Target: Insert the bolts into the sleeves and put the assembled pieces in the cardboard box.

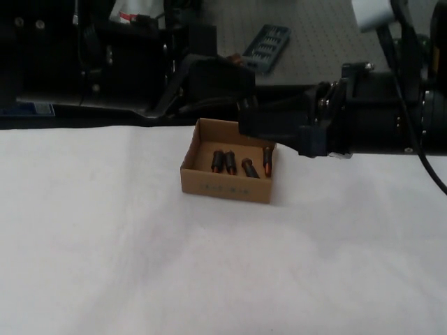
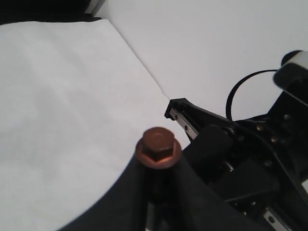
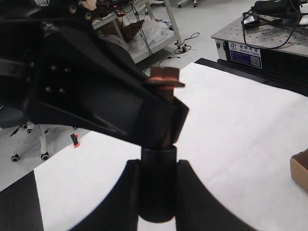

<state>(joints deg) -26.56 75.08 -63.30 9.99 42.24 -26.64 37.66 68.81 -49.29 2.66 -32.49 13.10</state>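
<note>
My left gripper (image 2: 159,179) is shut on a bolt (image 2: 158,147) with a copper hex head. My right gripper (image 3: 158,168) is shut on a black sleeve (image 3: 158,192), held upright. In the right wrist view the bolt (image 3: 165,79) stands directly over the sleeve with its shank running down into the sleeve's top. In the high view both arms meet above and behind the cardboard box (image 1: 227,183). Several dark assembled pieces (image 1: 230,162) lie inside the box.
A white cloth (image 1: 140,244) covers the bench, with open room in front of the box. Behind the bench stands a perforated table with a blue-grey tray (image 1: 267,46). A corner of the box (image 3: 299,168) shows in the right wrist view.
</note>
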